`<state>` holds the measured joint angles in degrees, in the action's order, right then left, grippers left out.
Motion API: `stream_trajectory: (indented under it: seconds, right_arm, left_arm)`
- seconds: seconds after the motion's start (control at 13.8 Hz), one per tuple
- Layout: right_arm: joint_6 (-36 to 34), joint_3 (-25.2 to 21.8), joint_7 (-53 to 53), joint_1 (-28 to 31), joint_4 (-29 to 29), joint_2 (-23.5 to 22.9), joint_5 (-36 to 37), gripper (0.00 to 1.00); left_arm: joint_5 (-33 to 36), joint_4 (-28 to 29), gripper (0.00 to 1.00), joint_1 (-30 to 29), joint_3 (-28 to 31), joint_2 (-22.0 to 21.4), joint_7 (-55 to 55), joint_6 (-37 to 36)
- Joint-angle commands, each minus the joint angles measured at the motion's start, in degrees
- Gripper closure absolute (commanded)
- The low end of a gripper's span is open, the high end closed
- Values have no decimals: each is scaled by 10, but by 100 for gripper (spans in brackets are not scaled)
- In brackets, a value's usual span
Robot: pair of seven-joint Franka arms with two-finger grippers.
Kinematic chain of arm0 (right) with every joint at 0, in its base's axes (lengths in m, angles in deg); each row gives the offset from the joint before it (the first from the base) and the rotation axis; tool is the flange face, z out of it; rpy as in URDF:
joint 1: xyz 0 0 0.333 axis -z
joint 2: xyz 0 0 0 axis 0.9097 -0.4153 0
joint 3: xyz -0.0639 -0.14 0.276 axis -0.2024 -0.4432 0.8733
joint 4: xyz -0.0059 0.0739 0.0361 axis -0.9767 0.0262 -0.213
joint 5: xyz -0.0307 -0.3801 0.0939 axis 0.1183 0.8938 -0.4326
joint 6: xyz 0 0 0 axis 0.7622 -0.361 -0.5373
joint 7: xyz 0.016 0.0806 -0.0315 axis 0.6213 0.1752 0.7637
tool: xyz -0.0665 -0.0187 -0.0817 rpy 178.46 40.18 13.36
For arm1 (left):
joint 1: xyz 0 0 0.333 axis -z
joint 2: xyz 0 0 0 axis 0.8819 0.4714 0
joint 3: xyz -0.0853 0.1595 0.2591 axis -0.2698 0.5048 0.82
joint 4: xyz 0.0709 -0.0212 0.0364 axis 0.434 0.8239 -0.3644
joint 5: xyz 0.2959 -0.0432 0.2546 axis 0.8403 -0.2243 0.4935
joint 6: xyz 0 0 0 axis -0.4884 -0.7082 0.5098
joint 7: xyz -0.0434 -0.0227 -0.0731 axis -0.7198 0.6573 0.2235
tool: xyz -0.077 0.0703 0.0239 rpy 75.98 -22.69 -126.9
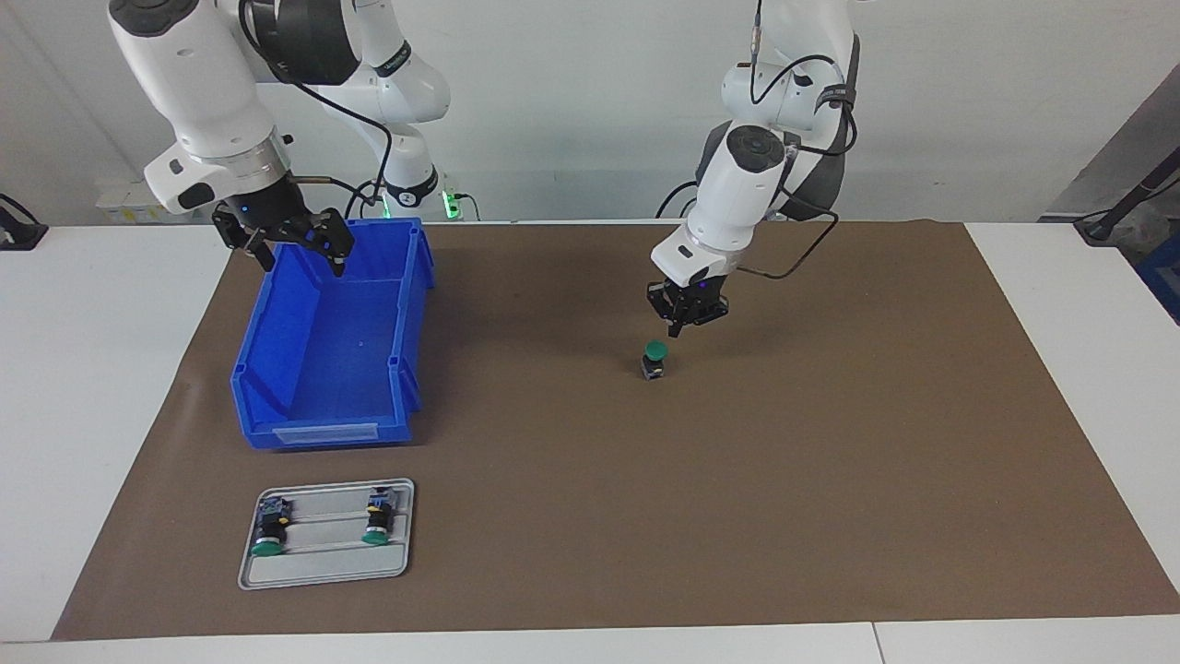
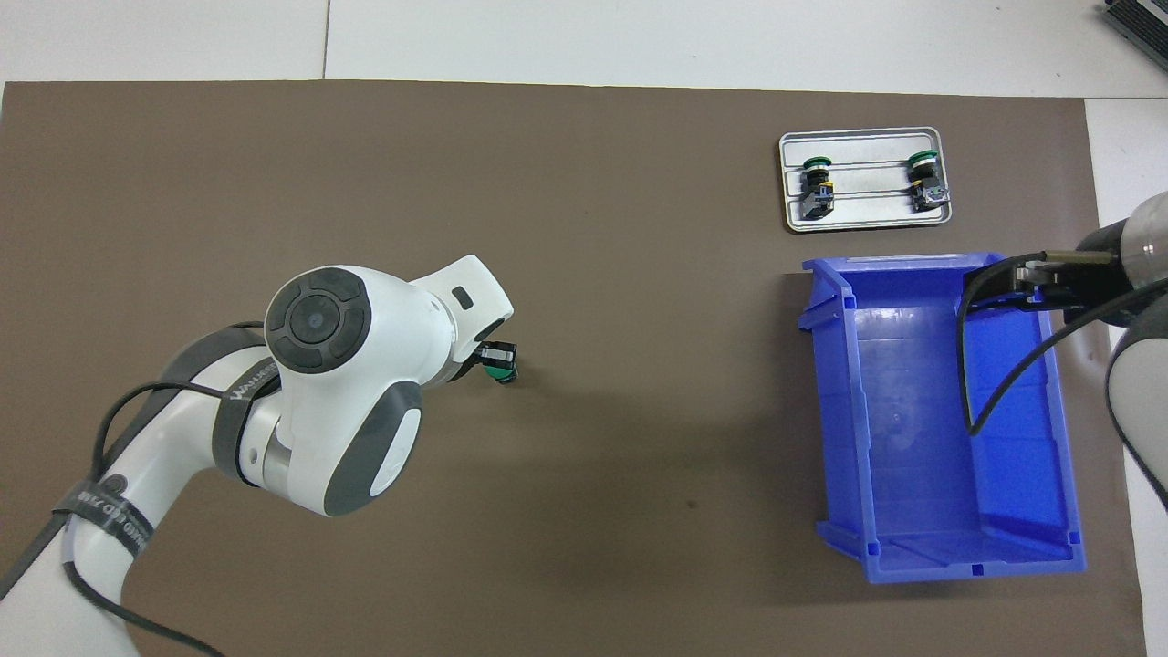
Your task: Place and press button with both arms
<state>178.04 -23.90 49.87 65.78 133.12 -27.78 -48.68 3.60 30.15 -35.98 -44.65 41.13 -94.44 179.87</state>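
A small, rigid and probably light button point(image 1: 654, 360), best gripped by its black body, is seen upright mid-mat beneath the left gripper point(image 1: 679, 325), whose fingers are shut.

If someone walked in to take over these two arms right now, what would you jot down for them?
Left gripper: just over the button, not touching it.
Right gripper: open, holding nothing, over the blue bin at the end nearer the grey tray; that arm waits.
Button: standing upright, green cap up, on the brown mat mid-table.
Two spare buttons lie in the grey tray, farther from the robots than the bin.
Done: button placed. Left: press it.
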Motion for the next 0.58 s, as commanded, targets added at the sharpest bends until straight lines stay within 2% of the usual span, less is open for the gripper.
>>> stream_trajectory:
  seconds: [0.0,0.51]
  right_arm:
    - [10,3,12,4,12,11,-4,0]
    - [10,3,13,4,12,11,-4,0]
  left_arm:
    - [13,5,100,26,8,29,-10,35]
    - [13,25,100,27,8,30,-9,36]
